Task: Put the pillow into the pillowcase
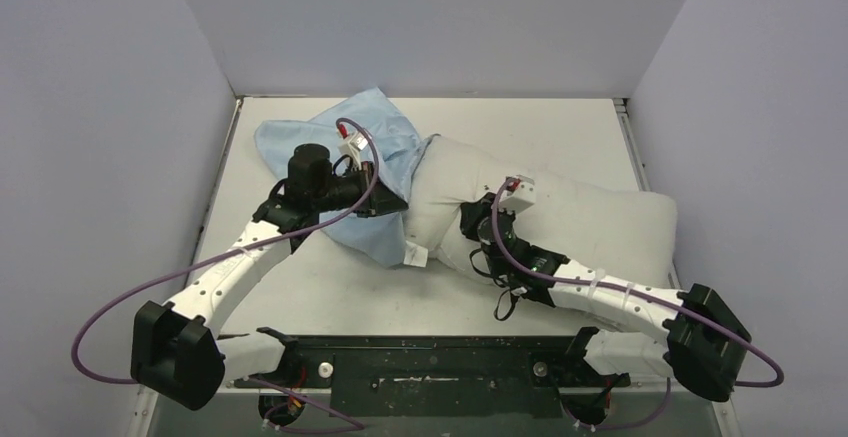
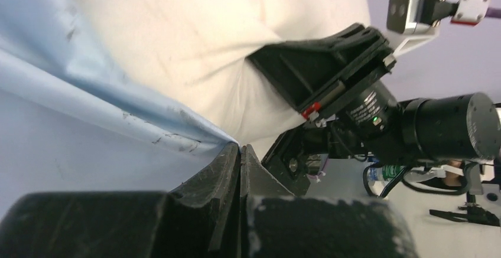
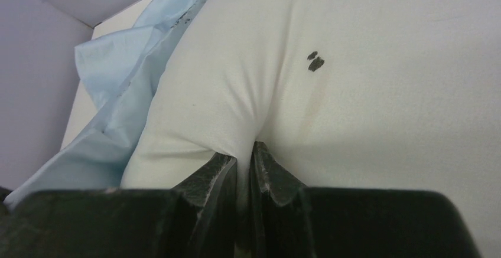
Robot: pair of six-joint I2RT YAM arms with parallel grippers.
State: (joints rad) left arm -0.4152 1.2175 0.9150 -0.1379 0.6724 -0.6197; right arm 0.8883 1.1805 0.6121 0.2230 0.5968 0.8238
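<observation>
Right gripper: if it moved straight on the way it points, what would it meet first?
The pillow: the right gripper pinches a fold of it, and more pillow lies directly ahead.

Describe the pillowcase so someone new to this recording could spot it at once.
On the white table, look to the far left part. The pillowcase is the thin, wrinkled light-blue cloth there, its edge pinched by the left gripper. Unlike the plump off-white pillow beside it, it is limp and blue.
</observation>
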